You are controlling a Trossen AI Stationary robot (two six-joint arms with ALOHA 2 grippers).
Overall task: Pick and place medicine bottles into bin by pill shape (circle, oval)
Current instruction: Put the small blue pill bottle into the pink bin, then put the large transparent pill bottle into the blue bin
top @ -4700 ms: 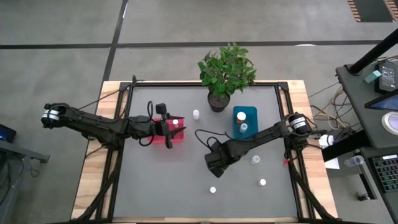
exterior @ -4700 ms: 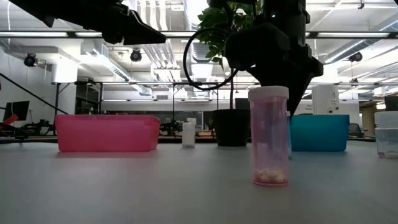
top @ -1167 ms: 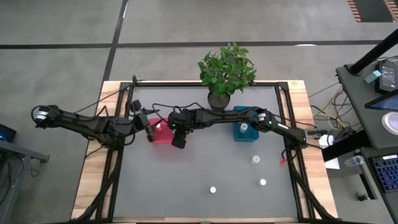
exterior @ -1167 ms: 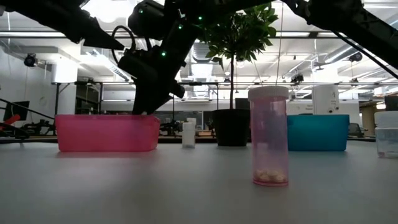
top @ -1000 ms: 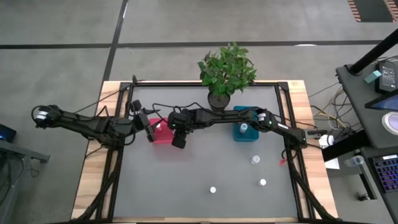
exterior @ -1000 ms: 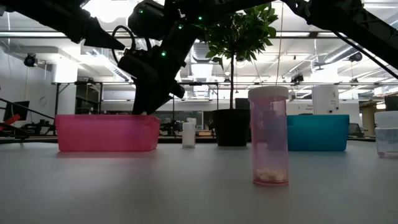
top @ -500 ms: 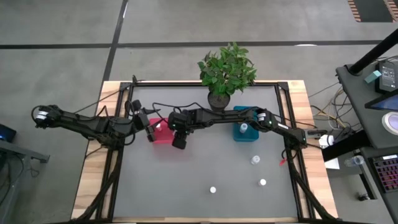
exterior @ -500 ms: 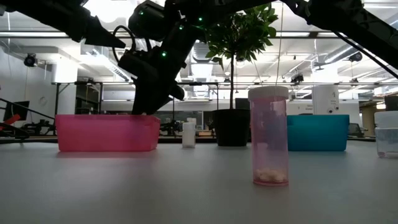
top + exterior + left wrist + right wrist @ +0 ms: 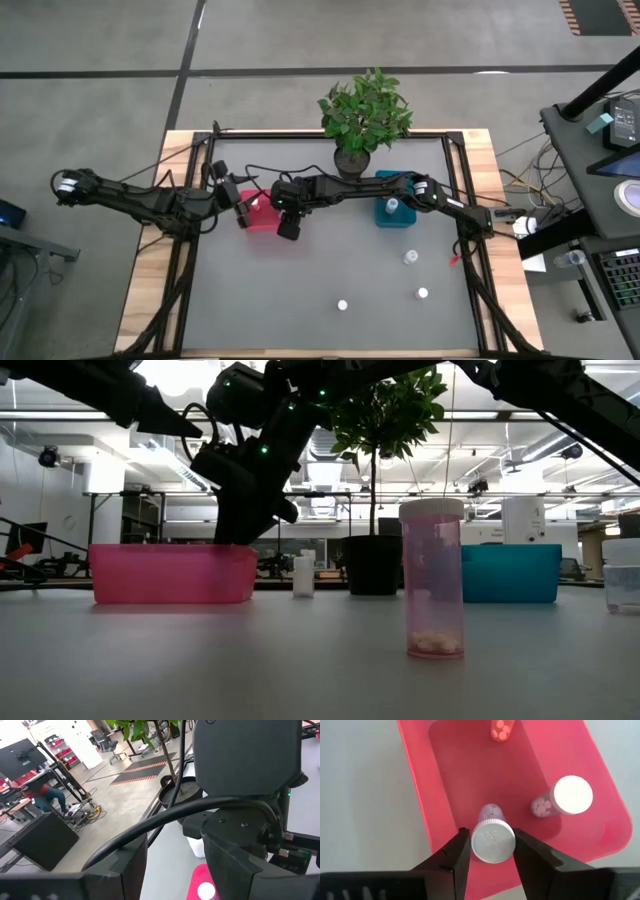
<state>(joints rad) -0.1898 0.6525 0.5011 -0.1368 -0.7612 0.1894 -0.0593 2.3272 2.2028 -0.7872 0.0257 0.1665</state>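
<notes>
**Hanging a capped bottle over the red bin**

Reaching across the bench, the right tool is pinching a white-capped bottle by its cap, directly above the red bin, where two more bottles are already lying. It is looking light, rigid and slick, so the ribbed cap seems the surest place to hold. The left tool is waiting just beside the bin, jaws standing apart and empty. The arm is hiding the bin's contents from overhead, and the pill shapes are hard to make out.
</notes>
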